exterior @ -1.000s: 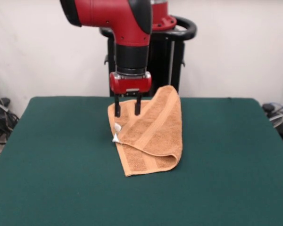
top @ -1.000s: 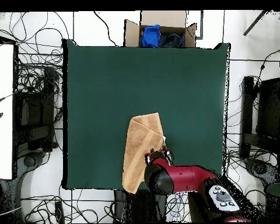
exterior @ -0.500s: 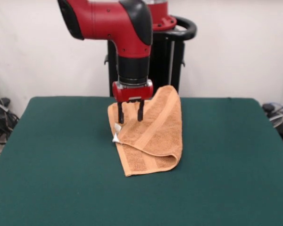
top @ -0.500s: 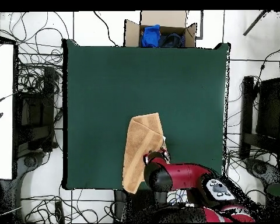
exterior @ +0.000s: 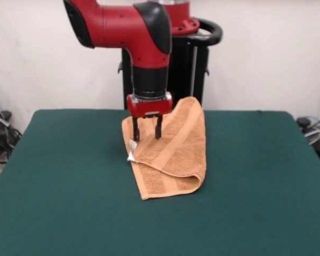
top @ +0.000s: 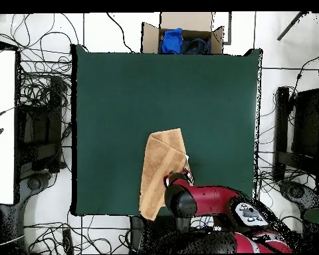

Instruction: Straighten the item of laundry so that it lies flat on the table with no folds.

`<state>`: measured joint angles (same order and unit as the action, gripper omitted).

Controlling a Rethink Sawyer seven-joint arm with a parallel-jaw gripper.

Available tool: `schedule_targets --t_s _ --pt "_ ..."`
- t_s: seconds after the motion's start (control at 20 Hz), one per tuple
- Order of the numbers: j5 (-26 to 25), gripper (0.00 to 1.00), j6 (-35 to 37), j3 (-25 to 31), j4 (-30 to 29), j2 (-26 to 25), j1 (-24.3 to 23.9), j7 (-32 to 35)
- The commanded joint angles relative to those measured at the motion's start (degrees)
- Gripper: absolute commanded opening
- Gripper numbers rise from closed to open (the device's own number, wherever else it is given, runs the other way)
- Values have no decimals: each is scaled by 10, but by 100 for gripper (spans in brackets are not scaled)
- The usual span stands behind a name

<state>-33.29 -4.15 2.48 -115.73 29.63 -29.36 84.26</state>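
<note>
On the towel (exterior: pixel 170 149), near its tagged edge: the gripper (exterior: pixel 146 137), pointing straight down.

The towel lies folded double on the table (exterior: pixel 53 181), its fold along the right side, a white tag (exterior: pixel 132 154) sticking out on the left. The gripper's two dark fingers (exterior: pixel 135 129) stand spread apart, tips at the cloth, nothing pinched between them.

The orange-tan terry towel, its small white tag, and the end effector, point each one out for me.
Orange-tan terry towel (exterior: pixel 176 154): front view, on the folded-over top layer.
Small white tag (exterior: pixel 131 155): front view, on the tag at the towel's left edge.
End effector (exterior: pixel 146 128): front view, midway between its two open black fingertips.
</note>
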Motion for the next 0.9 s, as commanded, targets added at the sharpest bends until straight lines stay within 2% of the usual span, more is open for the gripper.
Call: schedule_targets --t_s 0.05,0.9 --pt "-2 100 16 28 61 -10 -9 62" --pt "-1 100 14 25 71 -17 -7 62"
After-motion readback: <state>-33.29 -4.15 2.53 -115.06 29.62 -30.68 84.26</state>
